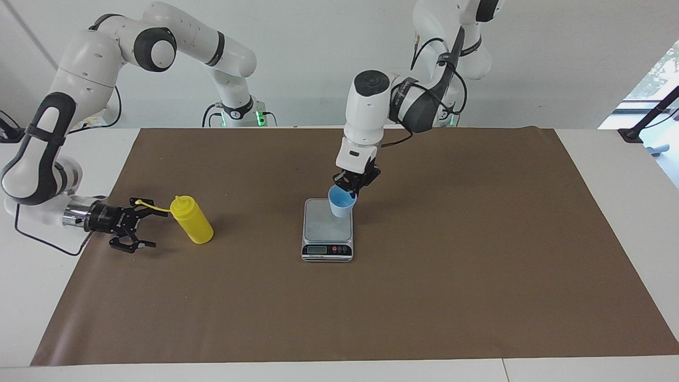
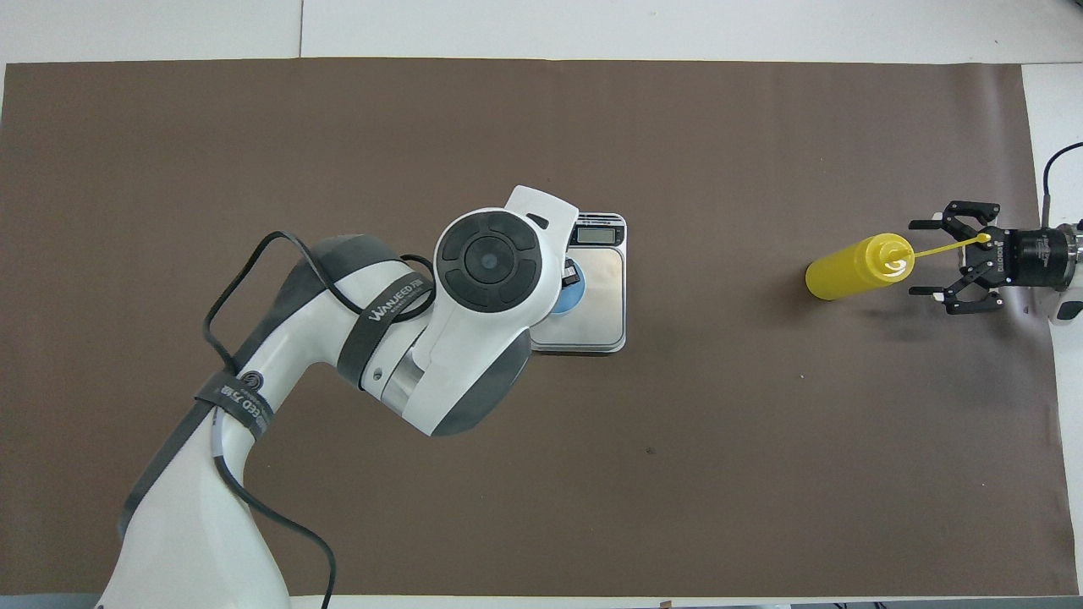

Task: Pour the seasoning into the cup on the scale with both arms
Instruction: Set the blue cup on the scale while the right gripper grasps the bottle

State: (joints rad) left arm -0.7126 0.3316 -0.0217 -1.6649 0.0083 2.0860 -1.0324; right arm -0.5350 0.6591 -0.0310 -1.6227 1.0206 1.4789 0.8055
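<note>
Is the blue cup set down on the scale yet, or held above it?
Cannot tell for sure. The blue cup is tilted over the scale, its rim gripped by the left gripper; contact with the platform is unclear.

So the left gripper (image 1: 351, 189) has the light blue cup (image 1: 340, 202) pinched by its rim, hanging over the scale (image 1: 328, 229) mid-table, on the side nearer the robots. The cup looks a bit tilted and I can't tell if it's touching the platform. Over at the right arm's end, the right gripper (image 1: 139, 229) sits low with fingers spread, just beside the yellow seasoning bottle (image 1: 191, 219), its cap strap (image 1: 151, 205) reaching between the fingers.
</note>
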